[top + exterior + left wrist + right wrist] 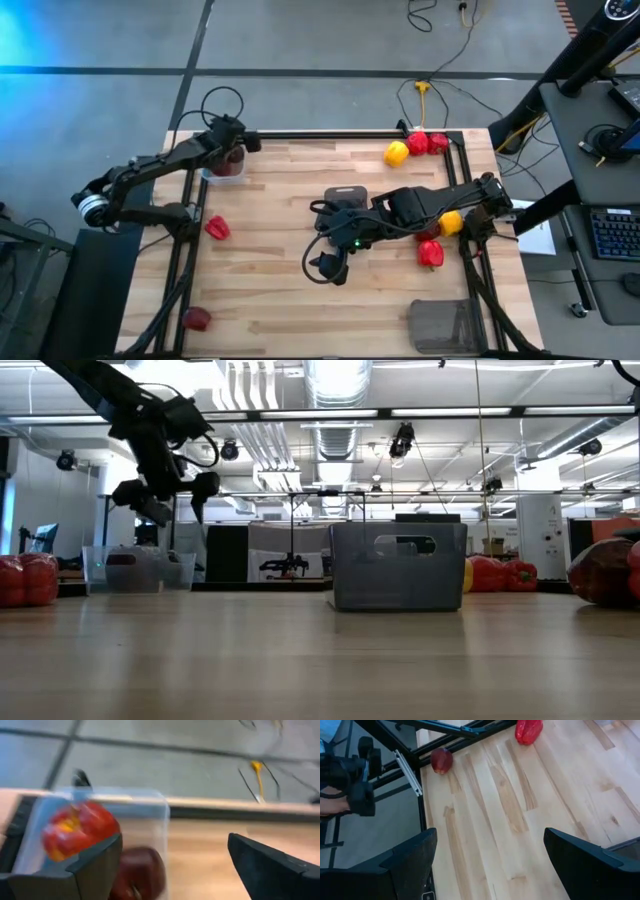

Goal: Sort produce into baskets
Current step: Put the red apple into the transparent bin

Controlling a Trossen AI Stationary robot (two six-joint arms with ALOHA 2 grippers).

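A clear plastic bin (222, 166) stands at the table's far left with two red apples in it (80, 831) (145, 870). My left gripper (244, 143) hangs open and empty just above the bin; it also shows in the low view (168, 495) and the left wrist view (175, 845). My right gripper (328, 268) is open and empty over the table's middle (490, 840). Loose on the table lie a red pepper (217, 228), an apple (197, 319), a yellow pepper (450, 222) and a red pepper (430, 252).
One dark plastic basket (346, 195) stands at the centre, partly under the right arm, and another (445, 325) at the near right. A yellow pepper (396, 153) and two red peppers (427, 143) lie at the far right. A black frame rail (185, 250) runs along the left edge.
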